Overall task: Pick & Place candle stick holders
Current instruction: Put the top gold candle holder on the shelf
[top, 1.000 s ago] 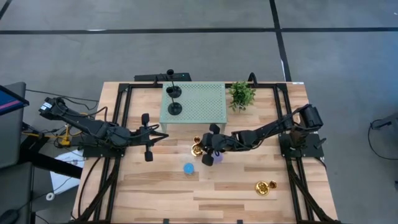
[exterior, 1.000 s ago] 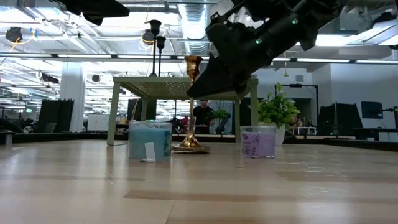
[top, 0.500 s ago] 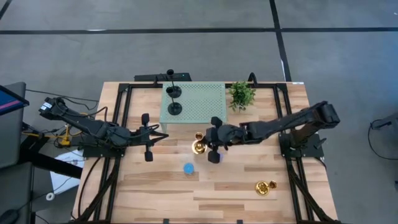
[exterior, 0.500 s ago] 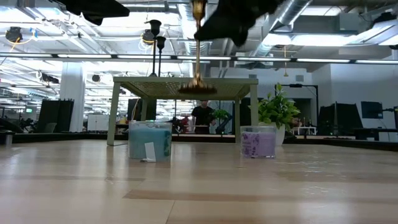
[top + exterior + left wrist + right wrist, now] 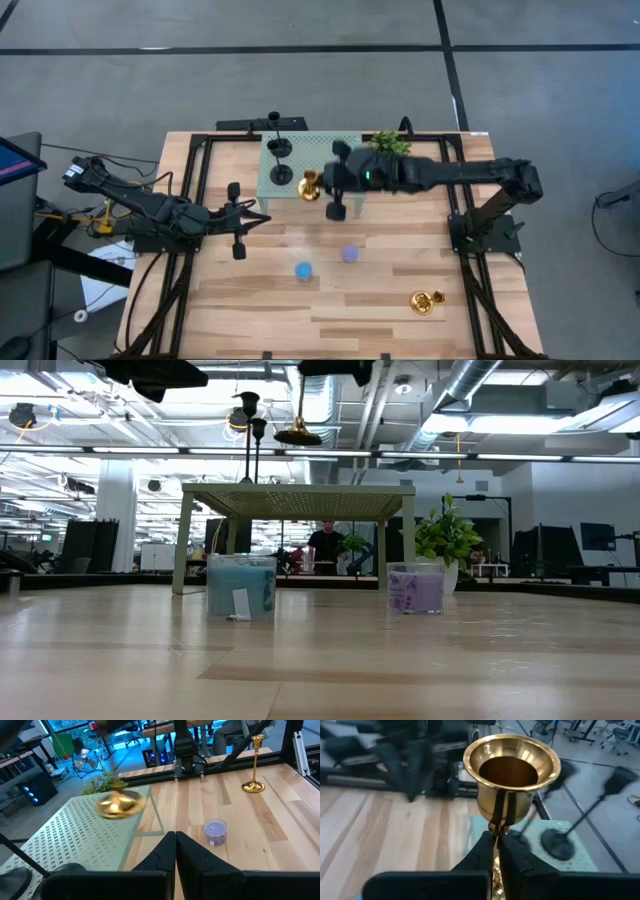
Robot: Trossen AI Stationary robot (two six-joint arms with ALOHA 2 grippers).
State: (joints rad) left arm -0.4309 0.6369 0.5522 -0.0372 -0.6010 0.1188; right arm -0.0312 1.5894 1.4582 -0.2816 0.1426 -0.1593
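While right pincer point(image 5: 496, 845) grips gold holder point(image 5: 510, 776), blue candle point(image 5: 241, 586) label unreadable

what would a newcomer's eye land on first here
The right gripper holds a gold candle stick holder by its stem in the air above the pale green perforated stand, where two black holders already stand. Another gold holder waits on the table's near right part.
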